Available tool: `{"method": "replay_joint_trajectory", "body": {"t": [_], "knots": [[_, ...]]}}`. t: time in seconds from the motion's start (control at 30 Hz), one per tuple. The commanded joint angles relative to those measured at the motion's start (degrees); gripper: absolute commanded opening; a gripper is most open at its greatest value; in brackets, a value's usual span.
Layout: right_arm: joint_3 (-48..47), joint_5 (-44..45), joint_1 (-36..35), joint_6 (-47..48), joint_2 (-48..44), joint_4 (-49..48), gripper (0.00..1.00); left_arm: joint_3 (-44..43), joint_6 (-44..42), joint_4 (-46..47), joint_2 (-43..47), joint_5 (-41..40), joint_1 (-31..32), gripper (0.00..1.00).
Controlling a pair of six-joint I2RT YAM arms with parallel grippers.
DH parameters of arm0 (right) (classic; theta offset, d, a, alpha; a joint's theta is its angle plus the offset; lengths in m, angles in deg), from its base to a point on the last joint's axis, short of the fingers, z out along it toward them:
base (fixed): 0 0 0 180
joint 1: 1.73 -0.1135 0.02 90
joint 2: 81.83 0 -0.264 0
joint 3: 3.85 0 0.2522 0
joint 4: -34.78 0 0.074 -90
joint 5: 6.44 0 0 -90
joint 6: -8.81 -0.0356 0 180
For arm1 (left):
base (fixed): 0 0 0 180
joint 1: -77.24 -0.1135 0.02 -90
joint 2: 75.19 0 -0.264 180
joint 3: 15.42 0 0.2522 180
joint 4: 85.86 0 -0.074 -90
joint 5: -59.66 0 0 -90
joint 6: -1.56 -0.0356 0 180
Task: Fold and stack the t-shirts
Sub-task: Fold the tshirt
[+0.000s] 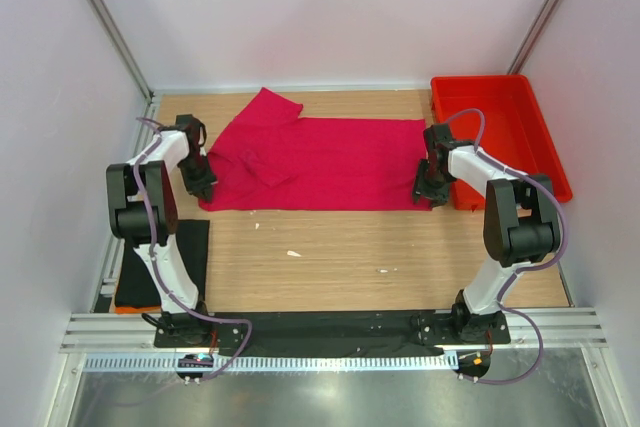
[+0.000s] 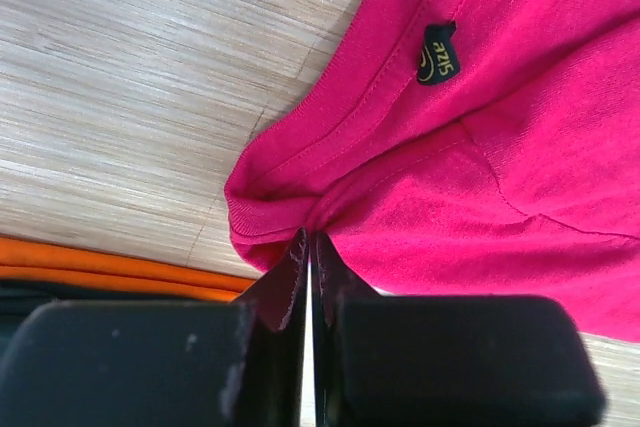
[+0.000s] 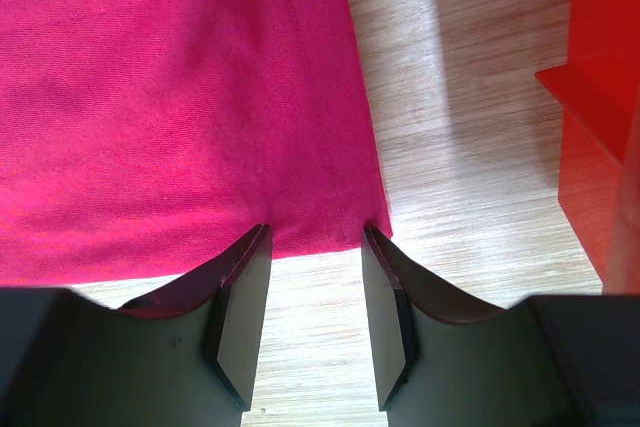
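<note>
The crimson-pink t-shirt (image 1: 320,159) lies spread flat across the back of the table, with one sleeve pointing toward the back. My left gripper (image 1: 201,183) is at its near left corner. In the left wrist view the gripper (image 2: 310,239) is shut on the puckered shirt edge (image 2: 290,209) below the black neck label (image 2: 438,55). My right gripper (image 1: 429,190) is at the near right corner. It (image 3: 315,237) is open, with its fingertips (image 3: 258,239) touching the hem of the shirt (image 3: 180,97). The black t-shirt (image 1: 190,252) lies at the table's left edge behind the left arm, partly hidden.
A red plastic tray (image 1: 545,152) stands at the back right, close to the right gripper, and shows in the right wrist view (image 3: 600,97). An orange item (image 1: 135,305) lies under the black shirt. It also shows in the left wrist view (image 2: 110,265). Small white scraps (image 1: 293,253) lie mid-table.
</note>
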Motion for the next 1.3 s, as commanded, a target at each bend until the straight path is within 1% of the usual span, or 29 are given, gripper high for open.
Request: {"method": "replay_joint_trajectory", "body": {"t": [0.0, 0.23, 0.33, 0.37, 0.43, 0.5, 0.57, 0.73, 0.83, 0.93, 0.97, 1.03, 1.07, 1.17, 1.23, 1.27], "knots": [[-0.85, 0.62, 0.08, -0.24, -1.63, 0.24, 0.47, 0.64, -0.15, 1.52, 3.04, -0.63, -0.36, 0.00], [-2.00, 1.15, 0.35, -0.24, -1.72, 1.21, 0.47, 3.19, 0.72, 2.40, 6.73, -1.69, -0.36, 0.00], [-2.09, 0.88, 0.43, -0.24, -1.37, 1.03, 0.37, 4.94, 2.21, 3.36, 8.31, -2.83, -0.36, 0.00], [-2.00, 0.71, 0.35, -0.24, -1.28, 1.03, 0.35, 5.56, 2.66, 3.89, 8.75, -2.83, -0.54, 0.00], [-2.09, 0.36, 0.43, -0.50, -1.11, 0.85, 0.35, 6.70, 3.36, 4.77, 9.81, -1.96, -0.63, 0.00], [-2.17, 0.27, 0.43, -0.59, -0.93, 0.85, 0.39, 6.62, 4.07, 4.60, 9.73, -1.69, -0.63, 0.00], [-2.09, 0.88, 0.43, -0.59, -0.58, 1.21, 0.41, 6.53, 4.33, 4.33, 9.55, -1.60, -0.63, 0.00], [-0.95, 1.50, 0.52, -0.24, 0.03, -0.37, 0.41, 6.53, 4.24, 4.51, 9.81, -2.04, -0.63, 0.00], [-0.68, 1.67, 0.52, -0.06, 1.00, -0.90, 0.39, 6.53, 4.24, 4.60, 9.64, -2.04, -0.63, 0.00], [-0.59, 2.11, 0.61, -0.06, 1.09, -1.08, 0.33, 6.71, 4.07, 4.60, 9.46, -2.57, -0.71, 0.00], [-0.59, 2.20, 0.61, 0.03, 0.83, -1.08, 0.26, 6.80, 4.15, 4.60, 9.55, -2.74, -0.80, 0.00], [-0.51, 2.38, 0.70, 0.20, 0.65, -0.90, 0.21, 7.06, 4.50, 4.77, 9.81, -2.92, -0.98, 0.00], [-0.51, 2.46, 0.61, 0.20, 0.56, -0.73, 0.16, 7.24, 4.59, 4.77, 9.99, -3.01, -1.15, 0.00], [-0.24, 2.90, 0.61, 0.29, -0.23, 0.06, 0.06, 7.50, 5.21, 4.78, 10.43, -3.01, -1.59, 0.00], [-0.07, 3.08, 0.61, 0.29, -1.28, 0.15, 0.01, 7.94, 5.56, 4.78, 11.04, -3.09, -1.86, 0.00], [0.02, 3.17, 0.61, 0.29, -1.54, 0.33, 0.01, 8.11, 6.00, 4.86, 11.22, -3.09, -1.94, 0.00]]}}
